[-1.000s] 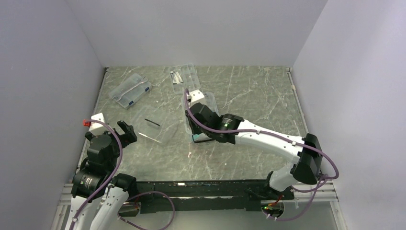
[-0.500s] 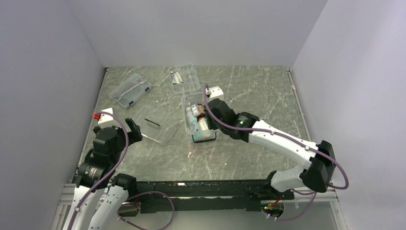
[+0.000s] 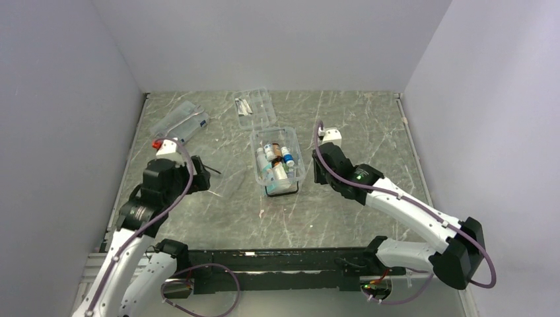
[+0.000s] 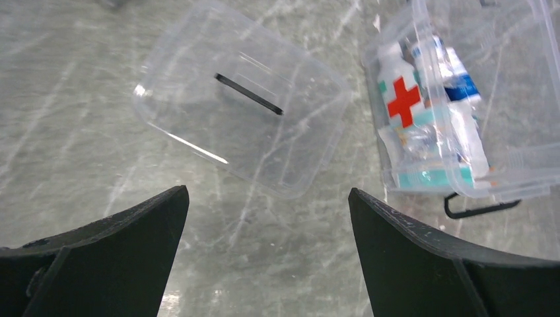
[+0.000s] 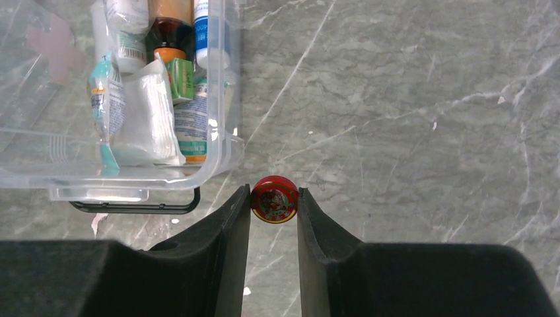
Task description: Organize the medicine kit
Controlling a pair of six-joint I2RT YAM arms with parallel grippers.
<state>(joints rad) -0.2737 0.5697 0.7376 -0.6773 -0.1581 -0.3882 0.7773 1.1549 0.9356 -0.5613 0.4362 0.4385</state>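
The right gripper [image 5: 273,194] is clamping a red tin [image 5: 274,200] beside the kit [image 5: 39,177], already lifted out over its wall, while the left gripper [image 4: 264,198] is hovering wide apart.

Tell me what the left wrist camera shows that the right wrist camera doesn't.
Only the left wrist view shows the clear lid lying on the table beside the medicine kit, and the left jaws standing wide open. Only the right wrist view shows a small red round tin pinched between the right jaws, just off the kit's corner. Both show the open medicine kit holding bottles and packets, its dark handle, and the table.
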